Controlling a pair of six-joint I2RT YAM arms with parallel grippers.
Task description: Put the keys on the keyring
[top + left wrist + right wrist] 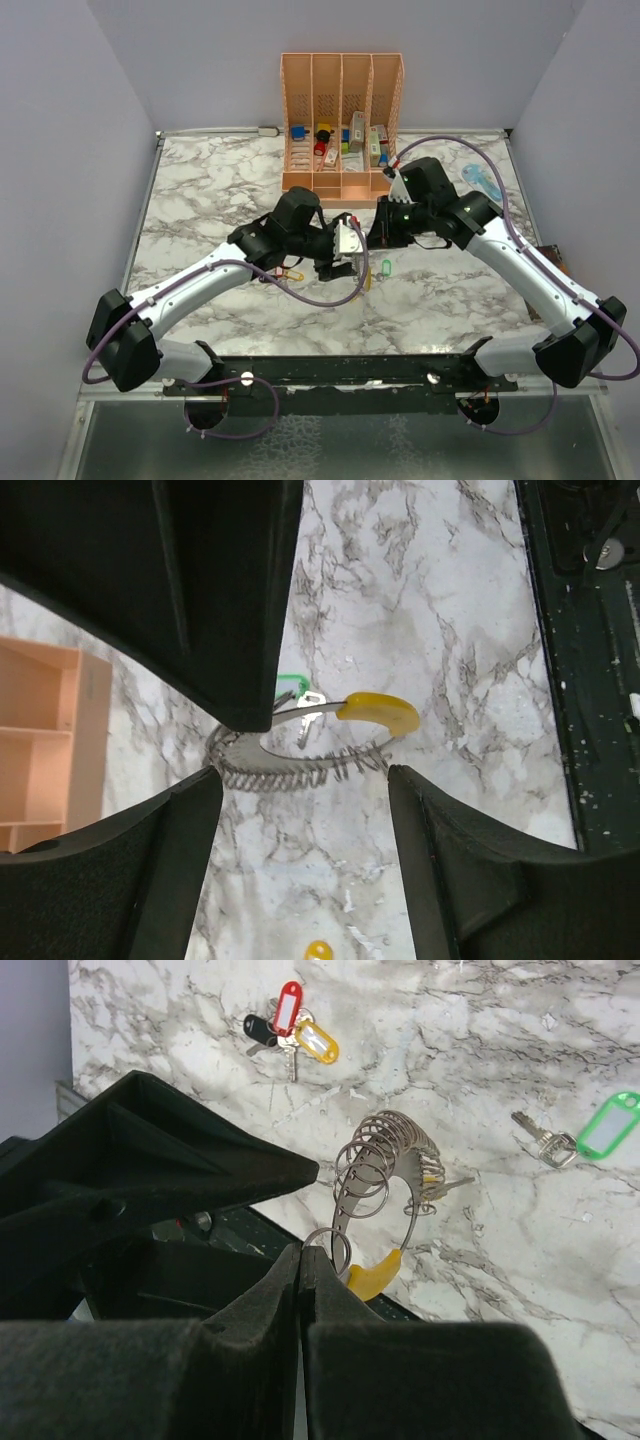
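Note:
The keyring (385, 1160) is a curved metal band strung with several wire rings and ends in a yellow grip (375, 1272). It hangs above the marble table. My right gripper (302, 1252) is shut on one of its small rings. My left gripper (305, 810) stands open just short of the keyring (300, 765), with nothing between its fingers. A green-tagged key (605, 1125) lies alone on the table. Keys with red, black and yellow tags (290, 1030) lie in a bunch. From above, both grippers meet at the keyring (350, 240) mid-table, and the green tag (385, 267) lies just in front.
An orange slotted organiser (342, 120) with small items stands at the back. A light-blue gadget (483, 180) lies at the back right. The black mounting rail (350, 370) runs along the near edge. Grey walls close in on both sides.

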